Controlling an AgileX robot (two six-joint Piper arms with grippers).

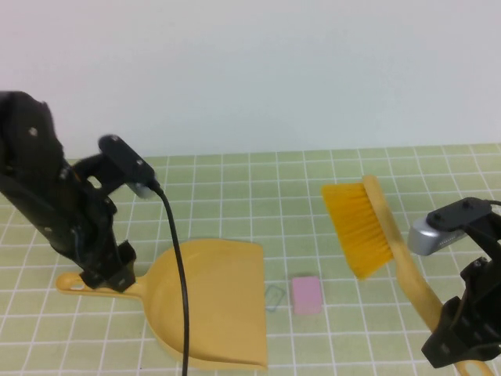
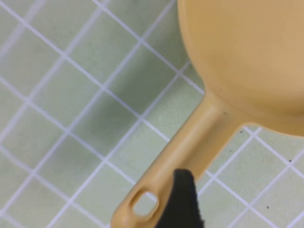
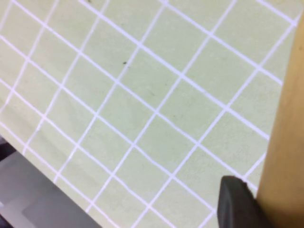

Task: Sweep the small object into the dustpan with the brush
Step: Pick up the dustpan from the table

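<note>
Pink and small, the block (image 1: 306, 294) lies flat on the green gridded mat (image 1: 235, 180) in the lower middle of the high view, just right of the dustpan's (image 1: 210, 301) open edge and apart from it. A tiny wire clip (image 1: 275, 298) sits in the gap between the two.

Right of the block, the brush (image 1: 368, 231) hangs tilted, its orange bristles (image 1: 357, 227) up and to the right of the block, lifted clear of the mat as far as I can judge. The right gripper (image 1: 462, 345), at the lower right corner of the frame, is closed on the far end of the brush handle; in its wrist view one dark finger (image 3: 237, 204) presses against the yellow shaft.

At lower left the left gripper (image 1: 109, 276) sits over the dustpan's thin handle. One finger (image 2: 183, 199) rests beside it near the hang hole, but I cannot tell whether the jaws are clamped on it or merely spread around it.

To sweep well, I would bring the bristles down to the mat on the block's right side, then draw them left in one low, steady stroke, with the dustpan pinned so it does not slide. The clip will probably go along.

Count: one block, one clip, one dustpan, one brush, two grippers.
</note>
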